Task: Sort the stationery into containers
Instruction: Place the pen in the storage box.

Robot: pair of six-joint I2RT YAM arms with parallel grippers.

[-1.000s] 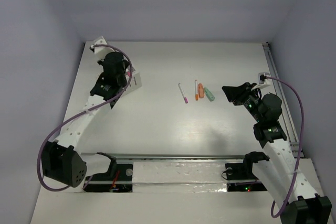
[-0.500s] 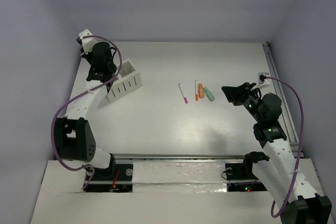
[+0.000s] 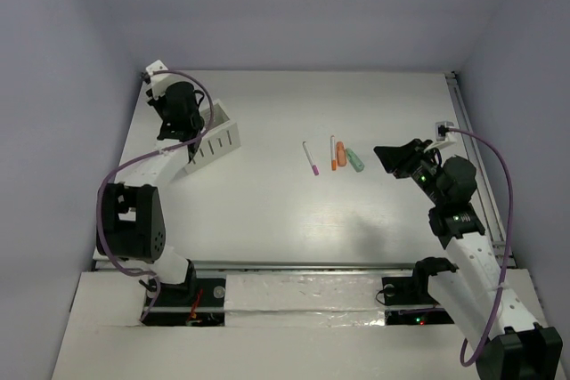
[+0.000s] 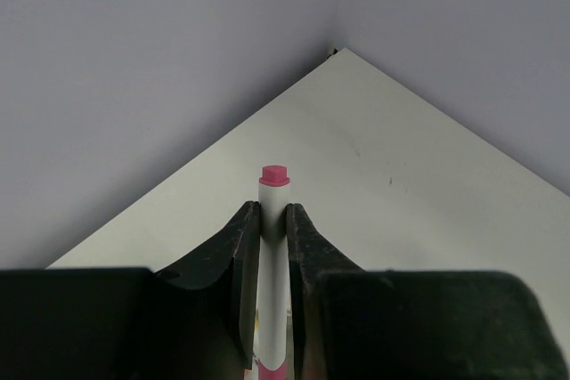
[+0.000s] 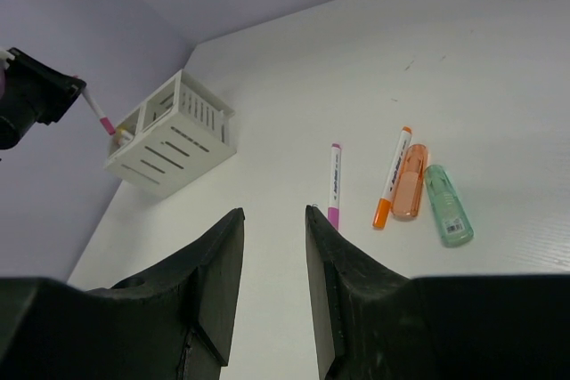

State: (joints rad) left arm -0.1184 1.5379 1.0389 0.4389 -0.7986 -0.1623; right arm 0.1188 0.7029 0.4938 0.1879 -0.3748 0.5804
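Observation:
My left gripper (image 4: 272,216) is shut on a thin white pen (image 4: 273,246) with pink ends. In the right wrist view this pen (image 5: 96,110) slants down from the left gripper (image 5: 40,95) to the left compartment of the white slotted container (image 5: 174,135), where something yellow shows inside. In the top view the left gripper (image 3: 191,129) hangs over the container (image 3: 218,137) at the far left. Mid-table lie a pink-ended pen (image 3: 310,157), an orange-ended pen (image 3: 332,152), a stubby orange marker (image 3: 339,156) and a mint-green marker (image 3: 355,160). To their right my right gripper (image 3: 396,157) is open and holds nothing.
The table's back left corner meets two lilac walls (image 4: 178,60) just behind the container. A rail (image 3: 468,149) runs along the right edge, close to the right arm.
The left arm has moved, its elbow swinging a little back and to the right, while its gripper stays by the container with the pen. The right arm has not moved.

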